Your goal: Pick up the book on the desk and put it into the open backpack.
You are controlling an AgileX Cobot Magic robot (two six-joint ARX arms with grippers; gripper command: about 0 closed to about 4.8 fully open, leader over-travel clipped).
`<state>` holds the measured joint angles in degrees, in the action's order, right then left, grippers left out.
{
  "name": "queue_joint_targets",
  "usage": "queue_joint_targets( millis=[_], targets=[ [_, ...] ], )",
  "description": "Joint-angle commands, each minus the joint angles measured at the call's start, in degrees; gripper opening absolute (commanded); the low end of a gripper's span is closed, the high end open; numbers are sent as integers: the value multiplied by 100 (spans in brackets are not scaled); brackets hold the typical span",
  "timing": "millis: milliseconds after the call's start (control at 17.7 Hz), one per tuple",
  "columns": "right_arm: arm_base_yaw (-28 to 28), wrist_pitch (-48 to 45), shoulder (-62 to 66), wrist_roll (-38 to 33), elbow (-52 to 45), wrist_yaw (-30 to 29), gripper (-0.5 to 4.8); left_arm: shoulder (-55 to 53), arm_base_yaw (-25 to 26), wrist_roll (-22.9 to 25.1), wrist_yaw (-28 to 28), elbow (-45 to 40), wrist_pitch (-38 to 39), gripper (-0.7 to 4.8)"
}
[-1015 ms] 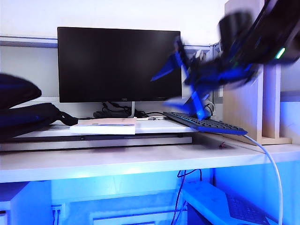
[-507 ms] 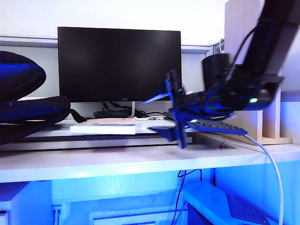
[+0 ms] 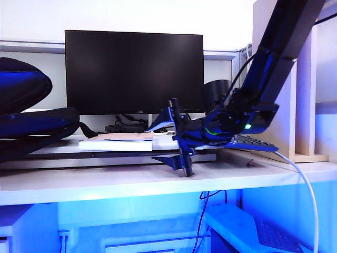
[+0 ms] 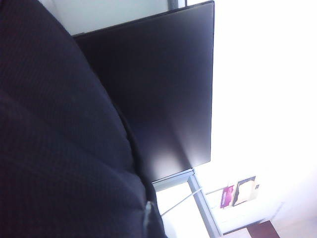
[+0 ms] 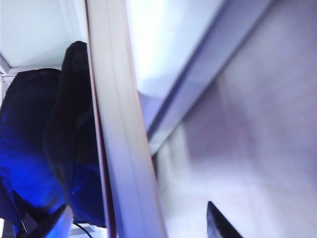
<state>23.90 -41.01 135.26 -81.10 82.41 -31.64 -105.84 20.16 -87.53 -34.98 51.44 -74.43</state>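
The book [image 3: 117, 141] lies flat on a white shelf board [image 3: 110, 151] that sits on the desk [image 3: 131, 184], just in front of the dark monitor [image 3: 134, 71]. Its long side runs left to right, and its white page edge faces the near side. The backpack [image 3: 26, 118] is at the far left, soft and dark, and its side reaches almost to the left end of the book. You cannot see inside the bag from here. The right gripper [image 3: 176, 143] hangs just past the right end of the book, with its two fingers wide apart, one high and one low near the desk top. Nothing is in it. The left gripper is not seen; its camera shows bag cloth [image 4: 59, 148] and the dark monitor, and it is closed. The near strip of the desk is bare.
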Motion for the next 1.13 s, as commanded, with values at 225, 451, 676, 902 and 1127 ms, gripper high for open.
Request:
queue_joint_targets(
  millis=[225, 451, 676, 902, 1127],
  targets=[
    [229, 48, 190, -144, 348, 175, 280, 83, -83, 9, -404, 59, -579, -6],
    [273, 42, 262, -138, 673, 492, -7, 83, -90, 7, -579, 59, -581, -6],
    [273, -483, 260, -103, 765, 468, -8, 83, -90, 7, -623, 59, -579, -6],
    [269, -1296, 170, -146, 767, 472, -9, 83, -90, 9, -623, 59, -533, -6],
    [269, -1886, -33, -144, 774, 433, -9, 83, -90, 9, -629, 59, -481, -6]
  ],
)
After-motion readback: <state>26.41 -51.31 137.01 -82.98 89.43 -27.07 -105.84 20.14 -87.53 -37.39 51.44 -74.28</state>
